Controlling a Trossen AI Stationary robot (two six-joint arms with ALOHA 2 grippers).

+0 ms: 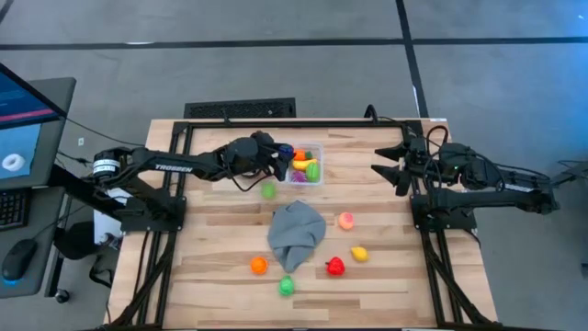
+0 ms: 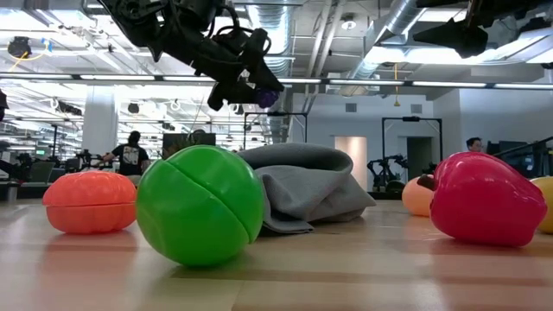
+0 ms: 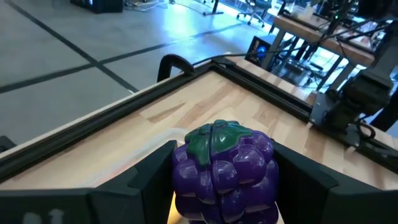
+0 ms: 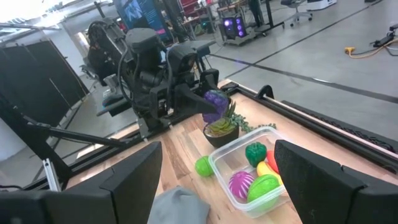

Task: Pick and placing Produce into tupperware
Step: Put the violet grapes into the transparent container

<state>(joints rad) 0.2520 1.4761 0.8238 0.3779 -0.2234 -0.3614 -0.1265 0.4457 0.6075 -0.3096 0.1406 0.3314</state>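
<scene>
My left gripper (image 1: 280,154) is shut on a purple toy grape bunch (image 3: 221,168). It hangs just right of a small potted plant (image 4: 221,129), over the left edge of the clear tupperware (image 1: 318,147). The tupperware holds several produce pieces: green, yellow, orange and purple (image 4: 252,177). A green piece (image 1: 268,190) lies on the table near it. Peach (image 1: 345,221), yellow (image 1: 359,253), red (image 1: 335,267), orange (image 1: 259,265) and green (image 1: 287,286) pieces lie on the near half of the table. My right gripper (image 1: 384,171) is open and empty at the table's right. My left gripper pinches the grape bunch by two opposite sides (image 3: 180,171) between its two fingers (image 3: 152,177). The fingers come from the table's left. The bunch's green leafy top (image 3: 214,140) faces away from the wrist. The bunch is lifted clear of the table, over the tupperware's left edge.
A crumpled grey cloth (image 1: 296,230) lies in the middle of the table among the loose pieces. A black frame (image 1: 276,122) runs along the table's far edge and sides. A monitor (image 1: 23,119) stands off the table to the left.
</scene>
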